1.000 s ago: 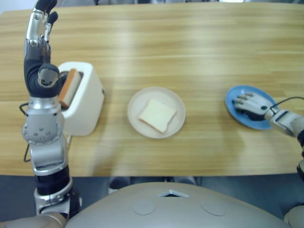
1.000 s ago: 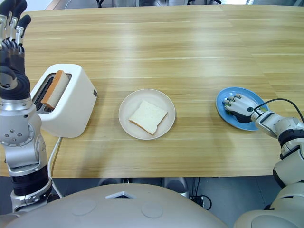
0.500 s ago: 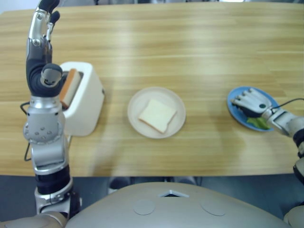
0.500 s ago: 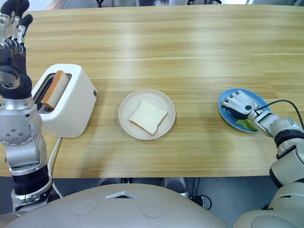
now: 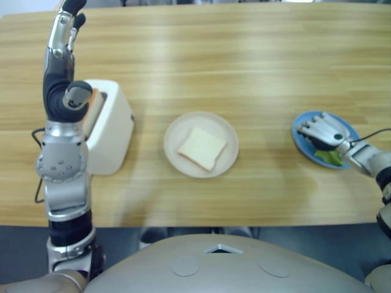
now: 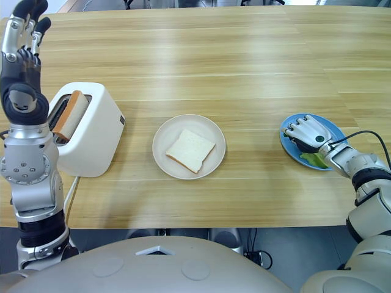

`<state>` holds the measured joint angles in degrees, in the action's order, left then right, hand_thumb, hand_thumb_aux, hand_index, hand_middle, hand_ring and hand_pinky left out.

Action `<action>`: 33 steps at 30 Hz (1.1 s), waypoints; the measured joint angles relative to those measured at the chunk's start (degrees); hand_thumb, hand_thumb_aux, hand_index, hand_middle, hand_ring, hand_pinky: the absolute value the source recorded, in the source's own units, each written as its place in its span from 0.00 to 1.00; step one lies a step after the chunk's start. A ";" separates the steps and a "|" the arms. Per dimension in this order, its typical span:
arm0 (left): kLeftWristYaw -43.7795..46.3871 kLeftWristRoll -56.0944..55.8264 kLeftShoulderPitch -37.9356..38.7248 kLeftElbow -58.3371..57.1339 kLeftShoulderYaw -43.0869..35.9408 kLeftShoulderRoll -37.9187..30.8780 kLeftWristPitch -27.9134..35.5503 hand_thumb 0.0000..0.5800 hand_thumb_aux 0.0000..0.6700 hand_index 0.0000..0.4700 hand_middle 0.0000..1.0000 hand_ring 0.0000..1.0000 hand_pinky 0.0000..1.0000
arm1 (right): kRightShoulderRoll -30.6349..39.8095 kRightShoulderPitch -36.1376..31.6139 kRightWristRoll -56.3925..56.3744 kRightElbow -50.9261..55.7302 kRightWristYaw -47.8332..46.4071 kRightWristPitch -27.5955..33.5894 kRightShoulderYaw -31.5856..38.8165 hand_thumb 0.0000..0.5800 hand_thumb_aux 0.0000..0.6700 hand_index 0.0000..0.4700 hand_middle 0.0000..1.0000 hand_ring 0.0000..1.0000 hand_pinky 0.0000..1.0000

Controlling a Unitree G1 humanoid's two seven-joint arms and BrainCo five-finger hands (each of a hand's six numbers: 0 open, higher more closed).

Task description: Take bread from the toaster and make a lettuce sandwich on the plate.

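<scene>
The far half of the tabletop (image 6: 244, 55) is open wood, left edge to right edge. Nearer the front edge, wide lanes run between toaster (image 6: 91, 131) and cream plate (image 6: 209, 130), and between cream plate and blue plate (image 6: 293, 156). The left hand (image 6: 21, 73) stands upright beside the toaster's left side; the right hand (image 6: 308, 133) covers the blue plate.

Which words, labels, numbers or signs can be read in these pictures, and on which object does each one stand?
No text can be read.
The toaster has a small dark mark on its side: too small to read.
The cream plate, the bread slice, the blue plate and the wooden table carry no visible text.
</scene>
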<state>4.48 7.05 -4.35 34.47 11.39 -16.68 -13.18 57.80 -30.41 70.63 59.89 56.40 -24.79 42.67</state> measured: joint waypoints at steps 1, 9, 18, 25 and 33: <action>-0.06 0.09 -0.07 -0.16 -0.24 0.02 0.00 0.00 0.00 0.00 0.00 0.00 0.00 | 0.51 -0.03 -0.01 -1.03 0.59 0.50 -0.26 1.00 1.00 0.98 1.00 1.00 1.00; -0.68 1.43 -0.73 -0.66 -1.17 0.49 -0.03 0.00 0.00 0.00 0.00 0.00 0.00 | 3.82 1.46 0.09 -16.02 2.04 4.56 -3.18 1.00 1.00 0.98 1.00 1.00 1.00; -0.91 1.72 -1.66 -2.25 -2.66 1.25 -0.61 0.00 0.00 0.00 0.00 0.00 0.00 | 1.59 2.73 0.83 -31.78 -4.42 5.52 -5.52 1.00 1.00 0.98 1.00 1.00 1.00; -1.13 1.92 -3.40 -4.92 -3.79 1.66 -1.60 0.00 0.00 0.00 0.00 0.00 0.00 | -8.55 -3.27 1.85 -37.13 -9.86 4.75 -6.33 1.00 1.00 0.98 1.00 1.00 1.00; -1.16 1.90 -4.39 -7.24 -3.96 1.66 -3.10 0.00 0.00 0.00 0.00 0.00 0.00 | -16.48 -7.62 4.92 -38.60 -13.28 2.16 -3.41 1.00 1.00 0.98 1.00 1.00 1.00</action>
<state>3.32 8.95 -8.74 27.24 7.43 -15.01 -16.28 41.33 -38.04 75.55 21.29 43.13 -22.63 39.26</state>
